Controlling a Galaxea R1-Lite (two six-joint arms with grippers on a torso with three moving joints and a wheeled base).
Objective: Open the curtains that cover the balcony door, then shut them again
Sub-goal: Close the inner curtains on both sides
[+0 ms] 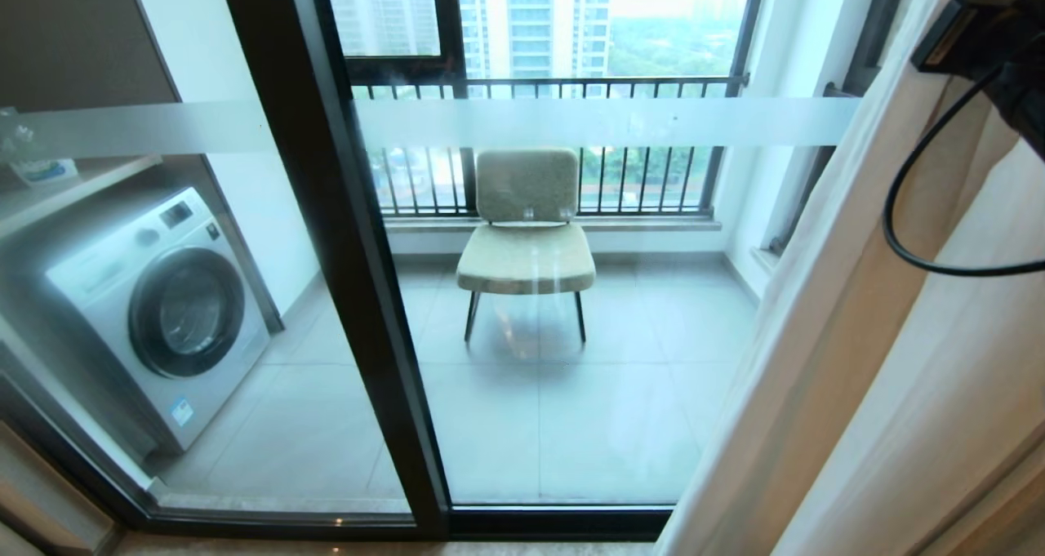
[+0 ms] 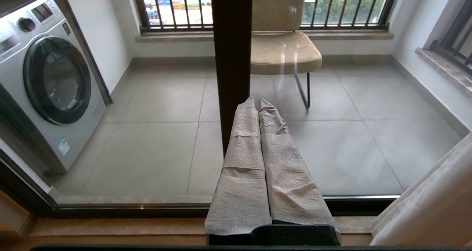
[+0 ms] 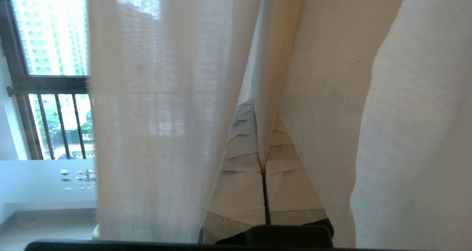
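Taking the balcony door (image 1: 522, 311) as the landmark: behind its glass on the far left stands a washing machine (image 1: 159, 311) under a shelf, partly cut off by the picture's edge. The door's black centre post (image 1: 343, 278) rises just right of the machine, and a frosted band (image 1: 604, 122) runs level across both panes. Past the post, on the grey tiled balcony floor (image 1: 571, 409), a padded chair (image 1: 526, 229) faces the room with its back to the railing bars (image 1: 555, 89); tower blocks show hazily beyond.

The left gripper (image 2: 258, 103) sits low before the door, in line with the centre post, its wrapped fingers pressed together and holding nothing.

Right of the door the curtains (image 1: 865, 360) hang gathered, covering only the glass's right edge; sheer white cloth lies nearest the glass, heavier beige behind. The right arm's wrist (image 1: 992, 46) and a black cable (image 1: 906, 213) show above them. The right gripper (image 3: 262, 133) is closed, with a fold of sheer curtain caught between its fingers; its tips are hidden in the cloth. The small characters on the frosted band are too faint to read.
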